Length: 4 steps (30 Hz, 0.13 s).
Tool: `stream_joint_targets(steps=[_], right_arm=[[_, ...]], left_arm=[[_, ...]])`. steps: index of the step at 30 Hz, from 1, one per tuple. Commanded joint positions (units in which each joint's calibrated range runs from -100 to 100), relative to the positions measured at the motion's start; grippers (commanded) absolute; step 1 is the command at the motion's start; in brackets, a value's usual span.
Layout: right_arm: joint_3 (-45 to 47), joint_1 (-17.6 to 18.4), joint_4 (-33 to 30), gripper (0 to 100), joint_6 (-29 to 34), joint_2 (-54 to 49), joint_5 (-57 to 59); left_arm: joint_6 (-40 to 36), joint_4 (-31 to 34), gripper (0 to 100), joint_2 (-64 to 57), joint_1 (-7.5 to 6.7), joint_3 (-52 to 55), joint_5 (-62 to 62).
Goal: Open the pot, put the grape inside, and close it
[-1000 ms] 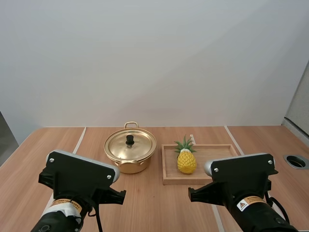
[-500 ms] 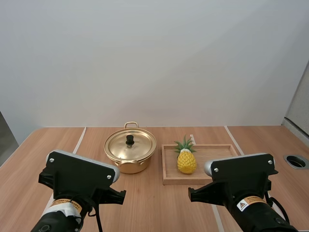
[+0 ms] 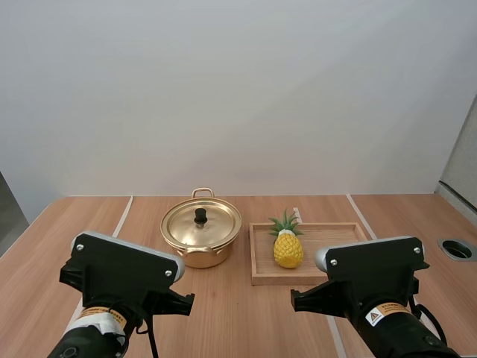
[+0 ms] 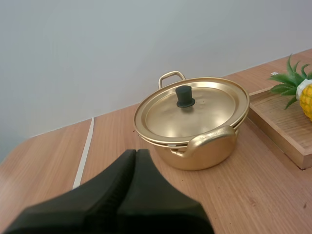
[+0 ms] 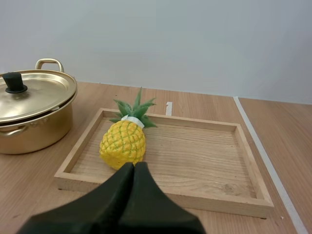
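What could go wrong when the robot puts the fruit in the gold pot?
1. The lid is on the pot, and its black knob is small; the shut left tool could slip off it.
2. The fruit on the tray is a pineapple, not a grape; being rounded, it might roll from the right tool, and its leaves may keep the lid from closing.

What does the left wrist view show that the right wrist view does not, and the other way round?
Left wrist view: the whole pot, its lid on, beyond the left fingers, which lie shut together. Right wrist view: the whole wooden tray with the full pineapple in it, beyond the shut right fingers. Both share the pot with the black knob on its lid, the pineapple's leaves, and the tray beside the pot.
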Motion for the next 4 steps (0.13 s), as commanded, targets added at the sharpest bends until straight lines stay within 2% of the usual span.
stream_joint_targets(steps=[1,4], right_arm=[[0.14,0.14,0.12,0,-0.04,-0.38,-0.86],[0.14,0.14,0.12,0,-0.04,-0.38,-0.86]], left_arm=[[-0.19,0.67,0,-0.22,-0.02,0.14,-1.41],[-0.19,0.67,0,-0.22,-0.02,0.14,-1.41]])
